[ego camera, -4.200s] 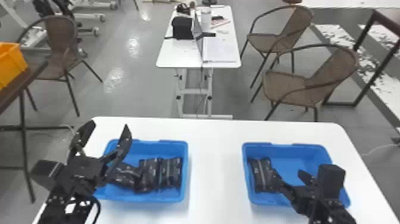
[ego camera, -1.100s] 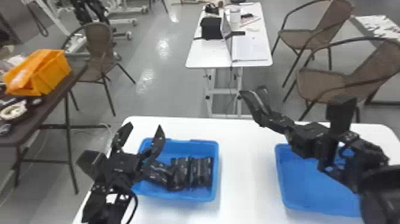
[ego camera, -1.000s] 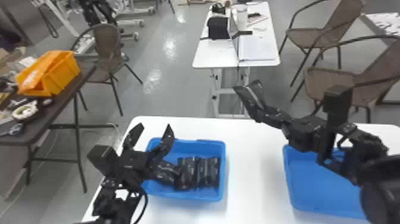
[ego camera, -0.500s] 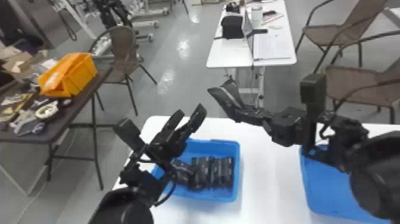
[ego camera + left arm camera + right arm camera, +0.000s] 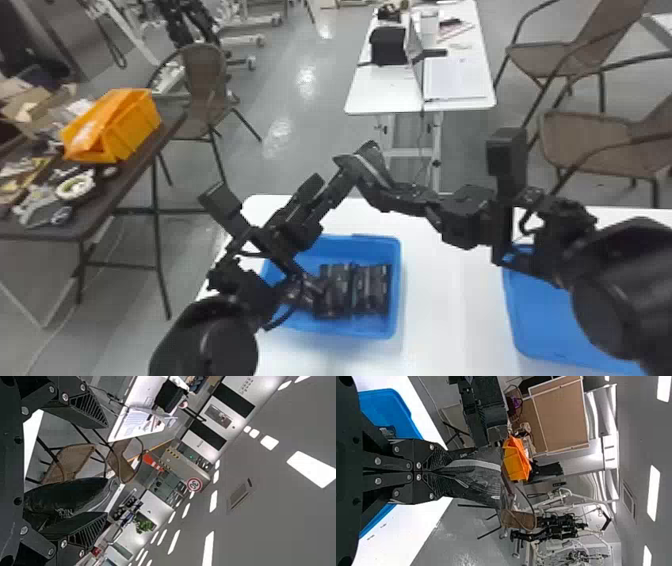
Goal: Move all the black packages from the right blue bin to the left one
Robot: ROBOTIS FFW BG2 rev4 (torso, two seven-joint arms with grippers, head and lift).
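- Our right gripper (image 5: 442, 471) clamps 1 black package (image 5: 369, 167), raised near the worktop's (image 5: 445, 305) far edge.
- For a likely handover, its free end points towards our left gripper (image 5: 107, 470), 2 fingers apart either side.

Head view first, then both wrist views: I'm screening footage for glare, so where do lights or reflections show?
Head view: pale reflections on the gray floor; left wrist view: ceiling lights washed nearly white; right wrist view: bright ceiling lights again, plus faint glints on the floor.
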